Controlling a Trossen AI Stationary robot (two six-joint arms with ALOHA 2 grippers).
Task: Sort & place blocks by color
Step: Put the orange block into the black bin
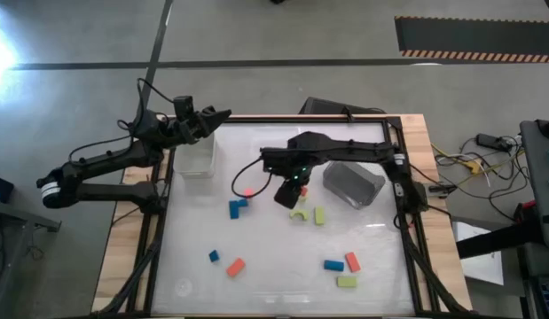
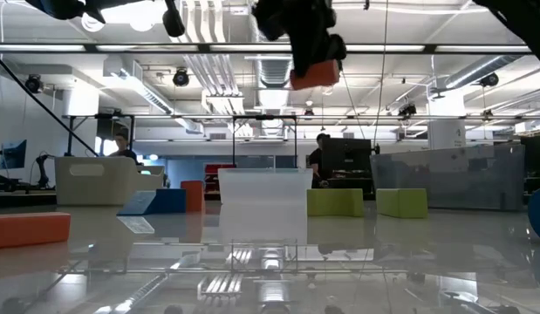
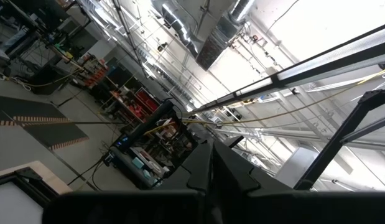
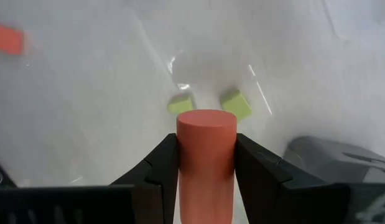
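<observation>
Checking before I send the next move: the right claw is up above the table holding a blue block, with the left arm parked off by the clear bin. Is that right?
Not quite. The block in the right claw is red-orange, not blue; the right wrist view shows it clamped between the fingers. The rest stands: that claw is raised above the table, and the left arm waits by the clear bin.

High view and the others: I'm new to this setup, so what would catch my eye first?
The right gripper holds a red-orange block in the air above the middle of the table. Blue, green and orange blocks lie scattered below, two green ones right under it. The left gripper waits shut by the clear bin.
</observation>
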